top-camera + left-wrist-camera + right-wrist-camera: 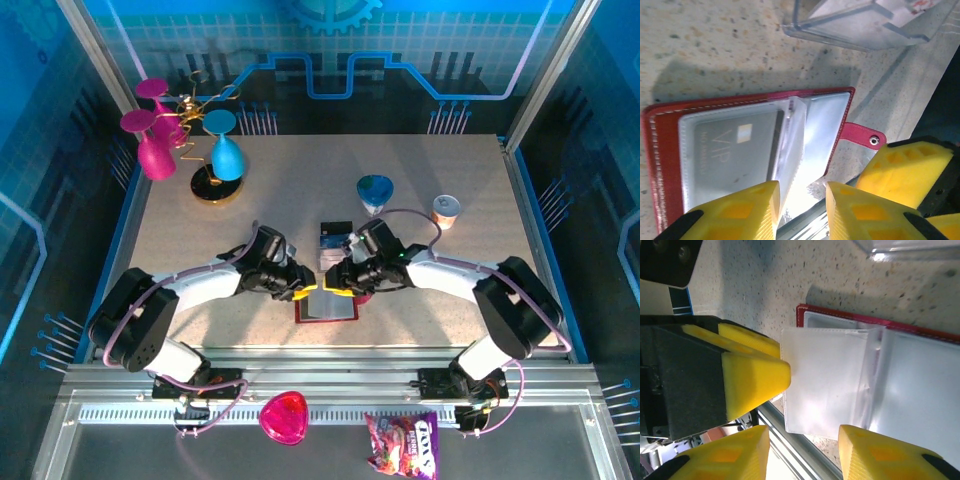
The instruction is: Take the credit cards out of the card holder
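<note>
Lying on the metal rail at the near edge are a pink heart-shaped dish (283, 418) and a colourful snack bag (403, 444). Just past the rail, at the middle of the speckled table (450, 160), the dark red card holder (327, 307) lies spread open, and both arms reach inward to meet over its far half.

The left gripper (802, 192) hangs low over the holder with its yellow fingers (735, 212) narrowly apart, a gap showing between them. The edge of a raised clear pocket leaf (795, 145) runs down into that gap. To the left of that leaf a grey VIP card (737, 147) sits inside a flat pocket. The snap tab (860, 136) sticks out from the holder's edge, close to the right gripper's yellow finger.

The right gripper (802, 435) is likewise partly open. The empty clear leaf (825, 385) has its lower edge in the space between the pads, and a left finger's tip touches the leaf's side.

Just beyond the holder stands a clear tiered stand (336, 236) with cards in it. Farther right are a blue cone-shaped cup (374, 192) and a small paper cup (446, 210). At the far left a gold rack (207, 190) carries pink goblets (155, 155) and a blue goblet (227, 155).
</note>
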